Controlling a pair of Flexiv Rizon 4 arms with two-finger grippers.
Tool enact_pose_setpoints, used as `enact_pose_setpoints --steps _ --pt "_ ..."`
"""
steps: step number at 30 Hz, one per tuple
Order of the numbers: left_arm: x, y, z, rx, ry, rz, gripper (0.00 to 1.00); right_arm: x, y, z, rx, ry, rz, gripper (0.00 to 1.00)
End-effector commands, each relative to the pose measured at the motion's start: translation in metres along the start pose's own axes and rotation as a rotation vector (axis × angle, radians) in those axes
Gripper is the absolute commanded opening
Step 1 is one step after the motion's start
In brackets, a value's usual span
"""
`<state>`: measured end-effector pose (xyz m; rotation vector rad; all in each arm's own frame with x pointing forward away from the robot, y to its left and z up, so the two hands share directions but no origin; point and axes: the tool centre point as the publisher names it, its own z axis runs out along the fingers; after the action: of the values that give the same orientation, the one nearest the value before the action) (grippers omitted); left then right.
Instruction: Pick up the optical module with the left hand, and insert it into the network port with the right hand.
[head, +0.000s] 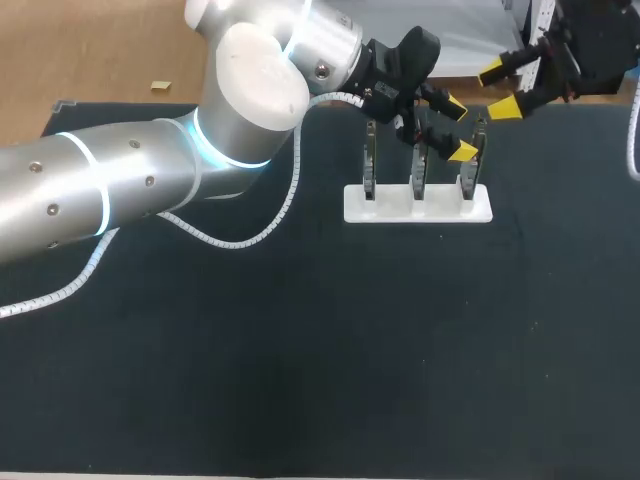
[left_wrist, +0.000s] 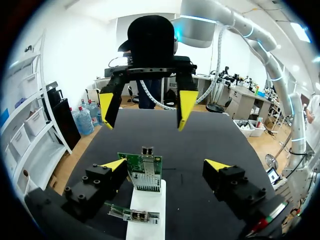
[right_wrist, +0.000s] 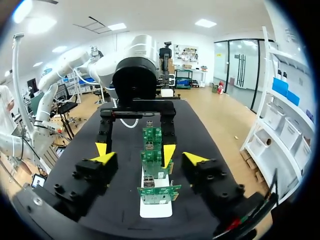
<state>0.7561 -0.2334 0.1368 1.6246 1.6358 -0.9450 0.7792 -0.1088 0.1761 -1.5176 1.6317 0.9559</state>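
Light: bright, even, from overhead.
Glare: white sheen across the left arm (head: 260, 85).
Shadows: faint, soft on the dark table (head: 300, 350).

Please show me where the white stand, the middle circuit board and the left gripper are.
white stand (head: 393, 206): head view, bare base between two boards.
middle circuit board (head: 419, 175): head view, lower part of its upright edge.
left gripper (head: 457, 128): head view, midway between its yellow fingertips.

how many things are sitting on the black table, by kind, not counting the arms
green circuit boards: 3
white stand: 1
total: 4
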Motion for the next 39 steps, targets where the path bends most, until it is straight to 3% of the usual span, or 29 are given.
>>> enact_pose_setpoints --steps 1,39 --pt "-0.002 0.003 0.001 0.006 0.007 -0.002 1.0 0.0 0.001 0.001 0.006 0.001 0.0 0.0" --pt "-0.002 0.003 0.001 0.006 0.007 -0.002 1.0 0.018 0.001 0.014 -0.02 0.036 0.044 0.0"
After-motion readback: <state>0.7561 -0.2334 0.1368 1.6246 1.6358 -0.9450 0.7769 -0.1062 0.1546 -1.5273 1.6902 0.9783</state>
